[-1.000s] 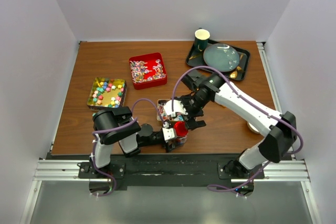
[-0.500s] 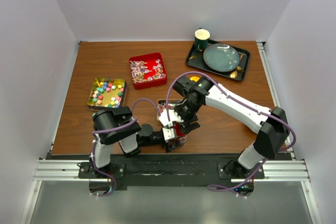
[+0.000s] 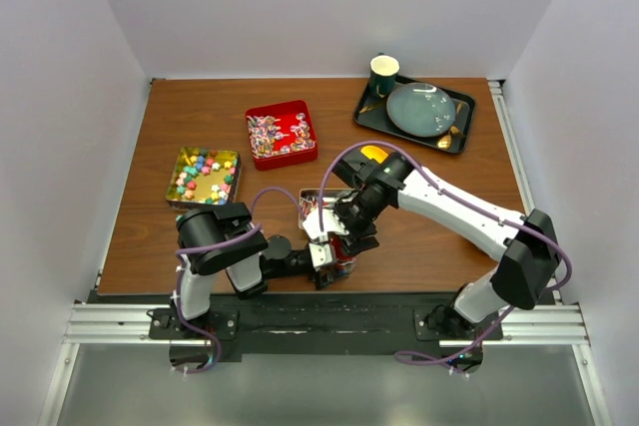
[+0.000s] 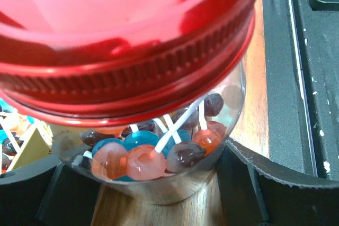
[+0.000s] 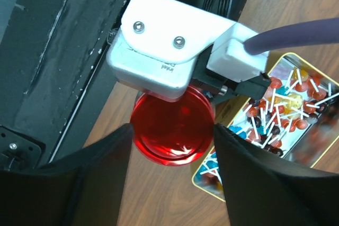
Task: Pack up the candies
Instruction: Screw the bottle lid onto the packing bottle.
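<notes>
Candies (image 3: 268, 133) lie in open tins on the table (image 3: 190, 112) in the top view: wrapped twists in a red tin (image 3: 297, 127), star pieces (image 3: 203, 175) in a gold tin (image 3: 186, 153). Near the front edge, the left gripper (image 3: 321, 252) holds a jar (image 3: 337, 256) with a red lid (image 3: 342, 243), just beside a third tin (image 3: 310, 202). The right gripper (image 3: 346, 231) is directly over the lid.

From the left wrist, lollipops (image 4: 143, 157) fill the bottom of the glass jar. It stands on the wood, clasped between the left gripper's black fingers (image 4: 241, 183), which are set wide around it. The lid covers its mouth.

From the right wrist, the right gripper's fingers (image 5: 100, 173) flank the lid, inner edges at its rim. Whether they press on it I cannot tell. More lollipops lie in the third tin alongside.
</notes>
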{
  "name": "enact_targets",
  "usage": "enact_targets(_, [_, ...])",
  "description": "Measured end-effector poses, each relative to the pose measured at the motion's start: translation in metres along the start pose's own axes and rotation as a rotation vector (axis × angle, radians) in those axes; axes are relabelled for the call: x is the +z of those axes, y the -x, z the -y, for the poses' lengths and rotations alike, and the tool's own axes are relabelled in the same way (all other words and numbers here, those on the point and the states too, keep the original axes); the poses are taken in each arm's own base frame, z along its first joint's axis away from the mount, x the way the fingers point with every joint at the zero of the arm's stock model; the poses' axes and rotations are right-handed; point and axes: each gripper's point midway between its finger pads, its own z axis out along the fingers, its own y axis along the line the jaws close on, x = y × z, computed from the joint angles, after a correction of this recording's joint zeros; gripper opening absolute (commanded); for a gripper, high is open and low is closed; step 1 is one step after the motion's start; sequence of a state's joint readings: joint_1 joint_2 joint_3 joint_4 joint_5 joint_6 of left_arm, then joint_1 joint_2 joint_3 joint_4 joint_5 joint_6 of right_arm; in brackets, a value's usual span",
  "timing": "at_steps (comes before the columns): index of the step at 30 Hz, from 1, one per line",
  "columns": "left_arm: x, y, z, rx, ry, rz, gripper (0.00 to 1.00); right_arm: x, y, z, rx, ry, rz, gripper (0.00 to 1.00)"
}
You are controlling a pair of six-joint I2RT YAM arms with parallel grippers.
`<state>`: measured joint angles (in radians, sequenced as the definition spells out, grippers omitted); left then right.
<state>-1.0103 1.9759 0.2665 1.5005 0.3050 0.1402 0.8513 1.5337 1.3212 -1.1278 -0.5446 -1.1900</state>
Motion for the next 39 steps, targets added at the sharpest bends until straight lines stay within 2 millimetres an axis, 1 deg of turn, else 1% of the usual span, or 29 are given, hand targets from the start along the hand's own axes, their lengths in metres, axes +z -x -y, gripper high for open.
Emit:
enact_targets(3, [0.000,0.000,0.000,0.000,0.000,0.000,0.00,0.001,-0.001,-0.003,0.007,-0.006,0.000,0.77])
enact_targets(5, [0.000,0.000,0.000,-0.002,0.000,0.000,0.00,0.002,0.000,-0.004,0.013,-0.004,0.002,0.77])
enact_targets(9, [0.000,0.000,0.000,-0.001,0.000,0.000,0.00,0.002,0.000,-0.003,0.021,-0.009,0.003,0.66])
enact_targets(14, [0.000,0.000,0.000,-0.001,0.000,0.000,0.00,0.003,0.000,0.002,0.054,-0.036,0.005,0.60])
enact_targets(18, [0.000,0.000,0.000,-0.002,0.000,0.000,0.00,0.003,0.000,0.002,0.093,-0.076,0.005,0.56])
enact_targets(21, [0.000,0.000,0.000,-0.003,0.000,0.000,0.00,0.003,0.000,0.003,0.164,-0.112,-0.007,0.54])
enact_targets(24, [0.000,0.000,0.000,-0.010,0.000,0.000,0.00,0.003,-0.001,0.004,0.281,-0.149,-0.019,0.52])
enact_targets(25, [0.000,0.000,0.000,-0.012,0.000,-0.001,0.00,0.003,0.000,0.005,0.322,-0.160,-0.019,0.53])
enact_targets(26, [0.000,0.000,0.000,-0.015,0.000,-0.001,0.00,0.003,0.000,0.005,0.362,-0.171,-0.020,0.57])
enact_targets(28, [0.000,0.000,0.000,-0.018,0.001,-0.002,0.00,0.002,0.000,0.005,0.422,-0.191,-0.022,0.61])
enact_targets(29, [0.000,0.000,0.000,-0.018,0.001,-0.002,0.00,0.001,0.000,0.005,0.446,-0.199,-0.022,0.68])
enact_targets(31, [0.000,0.000,0.000,-0.011,0.001,0.000,0.00,-0.005,-0.002,0.007,0.493,-0.218,-0.014,0.74])
enact_targets(32, [0.000,0.000,0.000,-0.009,0.000,0.000,0.00,-0.007,-0.004,0.004,0.511,-0.212,-0.010,0.80])
enact_targets(34, [0.000,0.000,0.000,-0.008,0.000,0.000,0.00,-0.020,-0.011,0.001,0.562,-0.211,-0.001,0.84])
enact_targets(36, [0.000,0.000,0.000,-0.007,0.000,0.000,0.00,-0.035,-0.016,0.004,0.586,-0.236,0.015,0.87])
enact_targets(38, [0.000,0.000,0.000,-0.007,0.000,0.000,0.00,-0.055,-0.017,0.009,0.572,-0.272,0.032,0.89])
enact_targets(39, [0.000,0.000,0.000,-0.007,0.000,0.000,0.00,-0.061,-0.016,0.012,0.558,-0.281,0.041,0.89])
